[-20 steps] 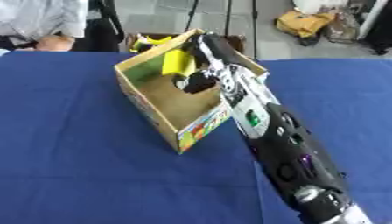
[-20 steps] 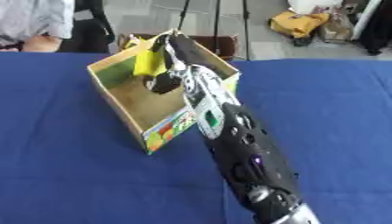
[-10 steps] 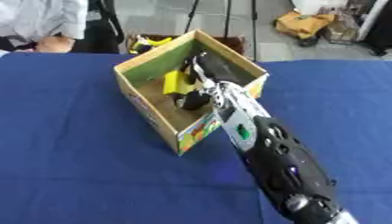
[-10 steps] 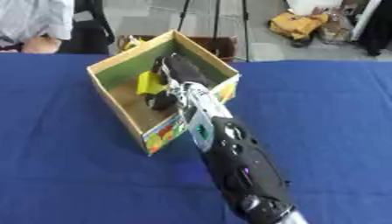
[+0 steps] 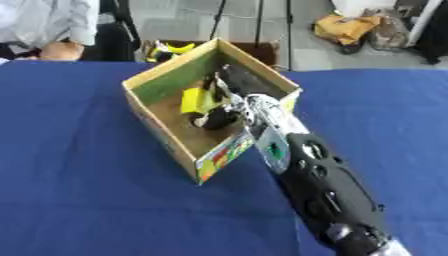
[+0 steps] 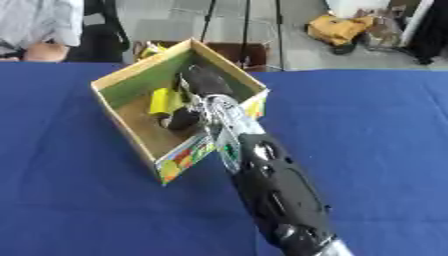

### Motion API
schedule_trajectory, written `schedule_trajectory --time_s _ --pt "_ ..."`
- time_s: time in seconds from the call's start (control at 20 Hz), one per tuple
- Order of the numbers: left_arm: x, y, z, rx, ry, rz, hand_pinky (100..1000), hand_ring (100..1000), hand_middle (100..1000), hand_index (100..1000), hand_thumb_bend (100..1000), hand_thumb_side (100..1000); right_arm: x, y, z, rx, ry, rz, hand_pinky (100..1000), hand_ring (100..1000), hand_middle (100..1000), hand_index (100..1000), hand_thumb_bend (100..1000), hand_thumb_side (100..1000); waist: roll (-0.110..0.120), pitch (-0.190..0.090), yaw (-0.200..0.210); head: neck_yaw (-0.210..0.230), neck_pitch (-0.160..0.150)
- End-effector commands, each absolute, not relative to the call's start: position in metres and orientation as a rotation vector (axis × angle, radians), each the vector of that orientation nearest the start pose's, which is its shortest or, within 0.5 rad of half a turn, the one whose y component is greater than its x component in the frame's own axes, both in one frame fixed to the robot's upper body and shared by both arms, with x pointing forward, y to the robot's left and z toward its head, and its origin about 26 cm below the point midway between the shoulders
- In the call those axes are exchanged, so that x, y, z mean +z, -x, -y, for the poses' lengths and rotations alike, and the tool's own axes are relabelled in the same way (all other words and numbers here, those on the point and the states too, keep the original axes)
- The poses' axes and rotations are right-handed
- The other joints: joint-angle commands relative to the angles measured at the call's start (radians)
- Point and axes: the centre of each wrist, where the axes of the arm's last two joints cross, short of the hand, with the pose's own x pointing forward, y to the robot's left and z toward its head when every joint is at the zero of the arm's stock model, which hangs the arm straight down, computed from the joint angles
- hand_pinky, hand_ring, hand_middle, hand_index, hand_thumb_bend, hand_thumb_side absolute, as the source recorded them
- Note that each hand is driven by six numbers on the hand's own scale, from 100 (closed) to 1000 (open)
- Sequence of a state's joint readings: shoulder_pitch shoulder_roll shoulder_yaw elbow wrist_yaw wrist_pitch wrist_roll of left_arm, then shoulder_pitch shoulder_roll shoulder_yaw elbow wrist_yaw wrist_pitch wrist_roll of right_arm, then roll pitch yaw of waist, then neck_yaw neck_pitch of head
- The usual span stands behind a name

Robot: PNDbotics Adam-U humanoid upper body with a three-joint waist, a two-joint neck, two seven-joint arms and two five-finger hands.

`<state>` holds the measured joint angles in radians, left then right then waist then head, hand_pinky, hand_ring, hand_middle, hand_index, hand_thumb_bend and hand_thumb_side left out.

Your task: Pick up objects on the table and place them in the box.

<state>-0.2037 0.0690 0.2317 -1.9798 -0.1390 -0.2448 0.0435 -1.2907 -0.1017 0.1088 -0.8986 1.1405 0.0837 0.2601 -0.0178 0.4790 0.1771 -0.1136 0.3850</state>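
Observation:
A cardboard box (image 5: 158, 125) with a coloured print on its near corner stands on the blue table (image 5: 79, 180). My right arm (image 5: 324, 190) reaches over the box's near right wall. Its hand (image 5: 220, 117) is down inside the box, dark fingers curled against a yellow object (image 5: 199, 100) that sits tilted low in the box. How far the object rests on the box floor is hidden by the hand. My left hand shows in neither view.
A yellow and black thing (image 5: 166, 49) lies on the floor just behind the box. A person's sleeve and hand (image 5: 59, 50) are at the table's far left edge. Stand legs and bags are on the floor beyond.
My right hand has gone down from the box's far rim into the box, carrying the yellow object with it. The arm has drawn back a little towards me.

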Motion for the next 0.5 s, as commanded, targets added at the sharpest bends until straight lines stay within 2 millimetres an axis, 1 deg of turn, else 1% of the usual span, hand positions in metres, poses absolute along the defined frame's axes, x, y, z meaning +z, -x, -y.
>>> schedule_trajectory --time_s 0.05,0.25,0.5 --pt "0.162 -0.287 -0.29 -0.016 -0.394 2.426 272 473 557 885 341 955 0.321 -0.475 0.085 1.369 1.092 1.74 847 941 744 695 532 495 0.007 -0.038 -0.001 0.004 -0.009" --pt "0.162 -0.286 -0.291 -0.016 -0.395 2.424 273 473 557 884 341 956 0.326 -0.473 0.086 1.382 1.083 1.747 857 956 770 744 562 551 0.008 -0.046 -0.003 0.005 -0.008" --pt "0.162 -0.286 -0.292 -0.015 -0.397 2.421 274 474 557 884 339 957 0.331 -0.471 0.088 1.377 1.077 1.766 861 960 772 760 573 591 0.01 -0.056 -0.007 0.006 -0.007"
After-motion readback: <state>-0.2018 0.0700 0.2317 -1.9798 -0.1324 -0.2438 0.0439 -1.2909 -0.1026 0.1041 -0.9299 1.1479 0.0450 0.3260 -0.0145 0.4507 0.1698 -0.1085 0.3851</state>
